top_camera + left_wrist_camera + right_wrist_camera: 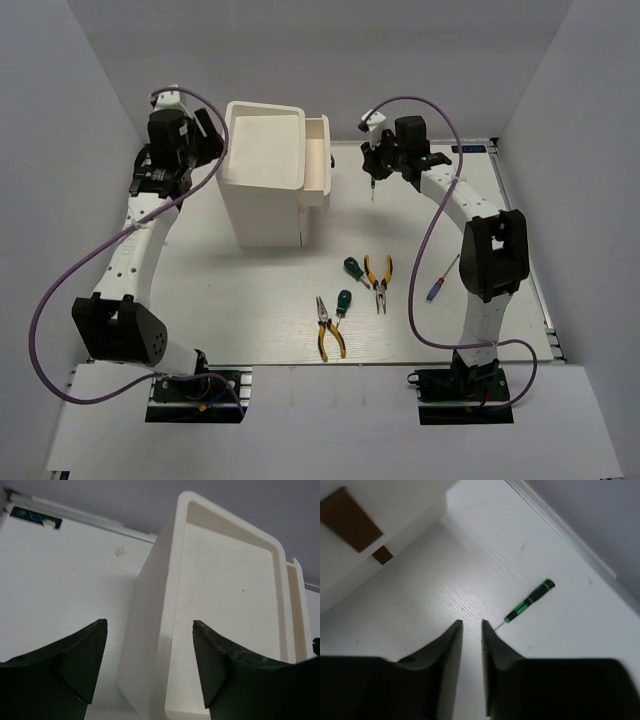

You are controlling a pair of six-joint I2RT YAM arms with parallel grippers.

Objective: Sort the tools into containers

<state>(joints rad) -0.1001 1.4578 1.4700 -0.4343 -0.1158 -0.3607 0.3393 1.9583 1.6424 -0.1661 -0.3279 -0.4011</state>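
Observation:
The white cabinet [265, 170] stands at the back left, with its top drawer [318, 160] pulled out to the right. My left gripper [212, 135] is open and empty, and in the left wrist view [150, 625] its fingers straddle the cabinet's [220, 595] left top edge. My right gripper [376, 165] hovers right of the drawer. In the right wrist view [472, 624] its jaws are nearly shut on nothing. The slim dark screwdriver [527, 602] lies on the table just beyond them and also shows in the top view [372, 188].
Two yellow-handled pliers [378, 275] [330, 328], two green-handled screwdrivers [352, 268] [343, 300] and a purple-handled screwdriver [438, 283] lie on the table in front. White walls close in the left, back and right.

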